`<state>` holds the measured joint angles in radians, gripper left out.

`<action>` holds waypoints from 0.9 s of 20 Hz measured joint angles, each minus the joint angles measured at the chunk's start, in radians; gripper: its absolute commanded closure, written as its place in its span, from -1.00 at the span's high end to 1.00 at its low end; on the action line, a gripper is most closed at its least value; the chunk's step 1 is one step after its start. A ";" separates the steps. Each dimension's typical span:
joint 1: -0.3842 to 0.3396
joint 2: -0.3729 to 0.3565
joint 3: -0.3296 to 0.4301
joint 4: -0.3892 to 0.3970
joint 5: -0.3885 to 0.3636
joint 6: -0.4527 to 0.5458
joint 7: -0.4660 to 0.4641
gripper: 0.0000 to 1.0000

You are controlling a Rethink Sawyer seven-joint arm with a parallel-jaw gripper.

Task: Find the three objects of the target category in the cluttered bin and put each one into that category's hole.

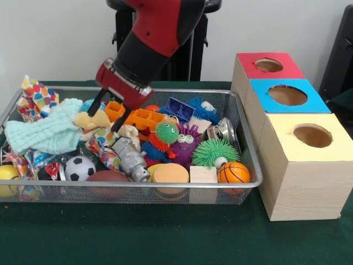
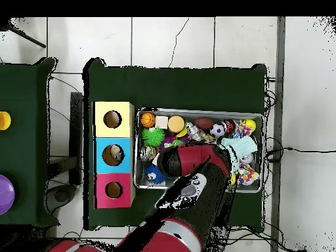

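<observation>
Claw searching the bin

The claw (image 1: 106, 117) is hanging spread over a tan soft toy (image 1: 94, 119) in the bin (image 1: 251, 165), pinching nothing, so picking looks to be under way. The hole (image 1: 269, 65) is sitting in the blue box, the middle one of the three; next, closing on a target and carrying it there.
</observation>
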<state>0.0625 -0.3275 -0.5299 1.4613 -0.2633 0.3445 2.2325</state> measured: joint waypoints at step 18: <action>-0.205 -0.012 0.104 0.067 0.030 -0.274 0.000 1.00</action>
<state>-0.1427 -0.3396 -0.4260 1.5285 -0.2334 0.0703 2.2325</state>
